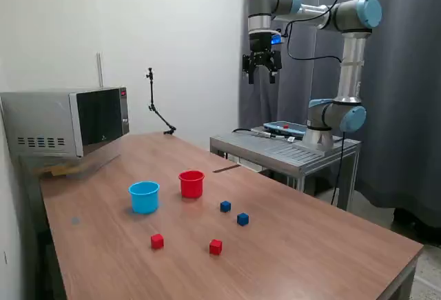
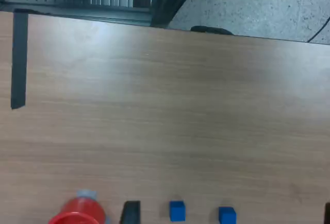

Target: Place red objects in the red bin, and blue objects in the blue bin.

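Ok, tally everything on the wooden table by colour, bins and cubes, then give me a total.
Red: 3, the red bin and two red cubes.
Blue: 3, the blue bin and two blue cubes.
Silver: 1, the microwave.
Total: 7.

The arm (image 1: 344,52) stands raised and folded, its tool (image 1: 261,74) hanging high, fingers pointing down and parted, holding nothing.

open tabletop (image 1: 310,238) around cubes, cups (image 1: 191,183) clustered centrally, microwave (image 1: 65,121) far corner
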